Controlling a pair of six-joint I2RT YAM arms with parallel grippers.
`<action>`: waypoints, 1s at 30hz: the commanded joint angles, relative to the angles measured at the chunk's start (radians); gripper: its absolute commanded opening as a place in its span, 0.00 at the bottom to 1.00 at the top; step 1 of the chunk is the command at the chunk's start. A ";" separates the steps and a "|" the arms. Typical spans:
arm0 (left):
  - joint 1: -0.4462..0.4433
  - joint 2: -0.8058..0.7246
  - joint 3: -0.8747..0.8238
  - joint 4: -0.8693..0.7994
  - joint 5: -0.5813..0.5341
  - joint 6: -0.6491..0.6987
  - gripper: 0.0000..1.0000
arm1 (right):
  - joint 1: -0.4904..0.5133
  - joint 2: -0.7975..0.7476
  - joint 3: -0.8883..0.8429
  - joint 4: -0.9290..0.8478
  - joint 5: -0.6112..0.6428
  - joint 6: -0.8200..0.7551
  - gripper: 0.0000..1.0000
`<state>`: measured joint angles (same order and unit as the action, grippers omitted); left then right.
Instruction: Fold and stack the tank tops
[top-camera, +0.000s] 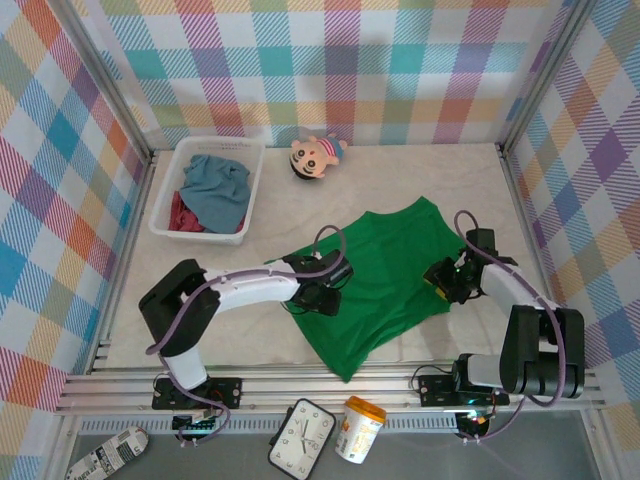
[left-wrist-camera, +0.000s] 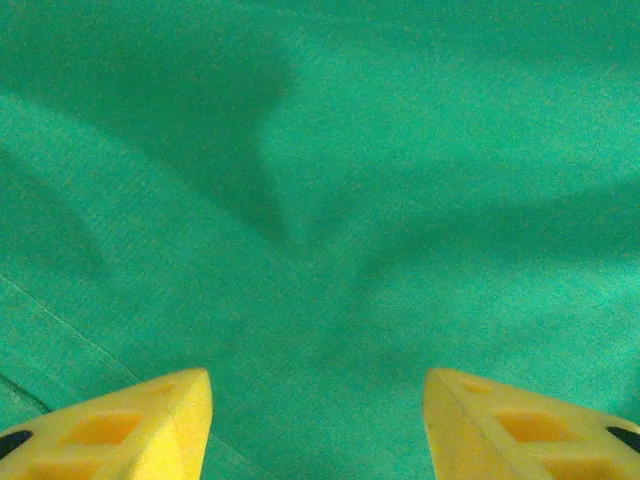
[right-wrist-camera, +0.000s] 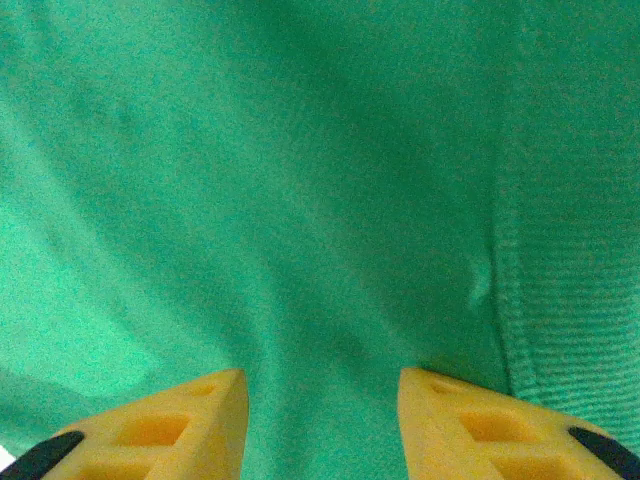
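Across pale tabletop (top-camera: 480, 190), lying creased: green tank top (top-camera: 385, 270). Hovering close over fine knit, left gripper (left-wrist-camera: 318, 430) and right gripper (right-wrist-camera: 322, 425), jaws gaping, clasping nothing.

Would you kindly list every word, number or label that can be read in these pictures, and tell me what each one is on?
No text can be read for certain.
On the clock: marks round the dial, too small to read.
On the tub with the orange lid: a printed label, too blurred to read.
On the packet in black and white: print too small to read.
On the green top: no print visible.
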<state>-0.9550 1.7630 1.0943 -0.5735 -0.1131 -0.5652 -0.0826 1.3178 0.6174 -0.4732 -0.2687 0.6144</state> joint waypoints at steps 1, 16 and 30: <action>0.029 0.054 0.019 -0.033 -0.057 0.005 0.57 | 0.004 0.009 -0.021 -0.014 0.035 0.045 0.45; 0.106 0.270 0.255 -0.100 0.072 0.314 0.58 | 0.000 -0.212 -0.129 -0.176 0.168 0.201 0.48; 0.131 0.145 0.327 -0.197 0.108 0.241 0.60 | 0.017 0.033 0.263 -0.057 -0.052 -0.241 0.55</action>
<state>-0.7979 2.0068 1.4475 -0.7162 -0.0425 -0.2504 -0.0761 1.2690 0.8215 -0.5541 -0.2363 0.4915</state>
